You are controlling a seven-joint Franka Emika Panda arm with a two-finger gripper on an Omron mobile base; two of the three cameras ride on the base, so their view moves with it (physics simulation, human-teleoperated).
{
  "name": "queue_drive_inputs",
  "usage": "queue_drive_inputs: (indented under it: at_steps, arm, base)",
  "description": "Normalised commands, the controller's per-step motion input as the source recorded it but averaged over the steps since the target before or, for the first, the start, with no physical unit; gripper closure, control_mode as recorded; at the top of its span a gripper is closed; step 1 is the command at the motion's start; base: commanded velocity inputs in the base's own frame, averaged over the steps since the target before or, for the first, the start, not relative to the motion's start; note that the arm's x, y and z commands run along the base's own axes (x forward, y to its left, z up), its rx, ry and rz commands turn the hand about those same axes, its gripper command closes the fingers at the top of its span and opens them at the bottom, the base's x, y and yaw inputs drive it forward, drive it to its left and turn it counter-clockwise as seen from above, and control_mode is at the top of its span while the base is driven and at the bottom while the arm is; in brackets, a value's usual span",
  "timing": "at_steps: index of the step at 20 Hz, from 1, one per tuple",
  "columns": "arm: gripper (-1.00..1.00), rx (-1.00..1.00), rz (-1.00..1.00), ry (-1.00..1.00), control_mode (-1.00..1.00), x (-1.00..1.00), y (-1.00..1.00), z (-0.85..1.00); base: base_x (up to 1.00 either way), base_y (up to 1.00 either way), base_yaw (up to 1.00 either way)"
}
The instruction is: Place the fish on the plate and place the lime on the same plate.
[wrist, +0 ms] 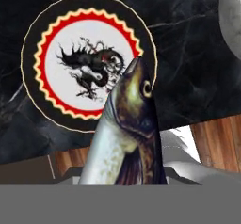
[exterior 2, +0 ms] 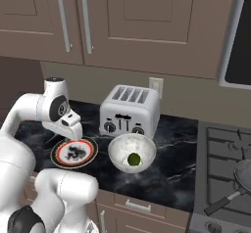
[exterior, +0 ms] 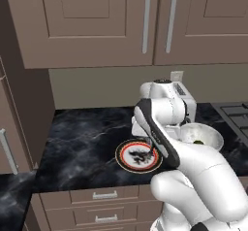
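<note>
In the hand view the fish (wrist: 128,129) rises from the bottom of the picture, close to the camera and hiding the fingertips. Its head points at the right side of the plate's red ring. The plate has a dark rim, a red ring and a white centre with a dark dragon figure, and nothing lies on it. My gripper (exterior 2: 74,134) hangs just above the plate (exterior 2: 58,159), shut on the fish. The lime (exterior 2: 133,159) lies in the white speckled bowl (exterior 2: 117,148) to the plate's right. From the left base view the lime (exterior: 198,141) peeks over the bowl's rim.
A silver toaster (exterior 2: 130,110) stands behind the bowl against the wall. A stove (exterior 2: 223,144) with a black frying pan (exterior 2: 243,174) is at the right. Wall cabinets hang overhead. The counter's front edge and the drawers (exterior: 104,195) lie just below the plate (exterior: 125,164).
</note>
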Motion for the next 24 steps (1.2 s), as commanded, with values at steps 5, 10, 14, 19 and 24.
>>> queue_drive_inputs:
  at_steps: [5, 10, 14, 19, 24]
  arm:
    - [1.00, 0.00, 0.05, 0.01, -1.00, 0.84, 0.00, -0.39]
    - [1.00, 0.00, 0.06, 0.09, -1.00, 0.88, 0.15, 0.00]
    - [1.00, 0.00, 0.09, 0.18, -1.00, 0.30, 0.05, 0.00]
    - [1.00, -0.01, 0.18, 0.01, -1.00, 0.23, 0.00, -0.24]
    - [1.00, -0.03, 0.09, 0.00, -1.00, 0.02, 0.08, -0.44]
  base:
    - [0.00, 0.00, 0.00]
    - [0.00, 0.00, 0.00]
    - [0.00, 0.00, 0.00]
    - [0.00, 0.00, 0.00]
    - [0.00, 0.00, 0.00]
